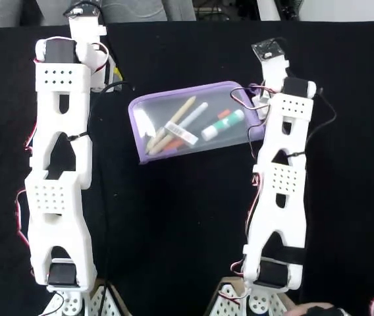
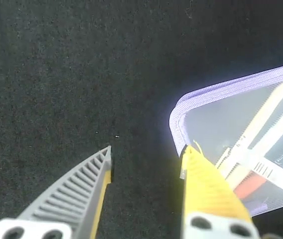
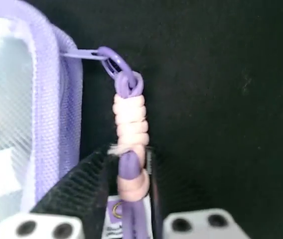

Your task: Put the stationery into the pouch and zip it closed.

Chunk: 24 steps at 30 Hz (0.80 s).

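Pouch [image 1: 180, 91] flat on the black surface [image 1: 174, 217] between the arms, stationery [image 1: 187, 125] inside. Left claw [image 2: 148, 149] part open at one rounded corner, yellow finger over its edge. Right claw [image 3: 129, 149] pinching the pull cord [image 3: 129, 114] at the other end.

The pouch [image 1: 153, 108] lay on the table [image 1: 174, 230] between the two arms, toward the far side. The stationery [image 1: 182, 128] lay inside it. The left gripper [image 2: 148, 152] stood just beside the pouch's left corner. At its right end, the zipper pull [image 3: 129, 114] sat clamped within the right gripper [image 3: 129, 159].
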Motion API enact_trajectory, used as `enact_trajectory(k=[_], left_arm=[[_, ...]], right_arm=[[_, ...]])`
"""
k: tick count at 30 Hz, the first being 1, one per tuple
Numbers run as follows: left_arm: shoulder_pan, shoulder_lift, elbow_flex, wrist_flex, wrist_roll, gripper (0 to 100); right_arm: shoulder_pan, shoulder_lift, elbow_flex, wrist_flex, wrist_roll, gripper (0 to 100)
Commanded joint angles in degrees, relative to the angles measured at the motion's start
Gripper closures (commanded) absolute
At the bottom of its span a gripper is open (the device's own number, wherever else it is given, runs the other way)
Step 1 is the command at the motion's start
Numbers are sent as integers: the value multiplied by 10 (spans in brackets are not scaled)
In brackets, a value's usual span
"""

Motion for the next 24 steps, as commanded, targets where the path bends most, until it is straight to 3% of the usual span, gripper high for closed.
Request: enact_trajectory(k=[1, 24], left_arm=[[5, -10, -10, -4, 4, 772], [5, -9, -10, -5, 4, 772]], right_arm=[[2, -31, 2, -6, 3, 988], [-4, -277, 4, 13, 3, 987]])
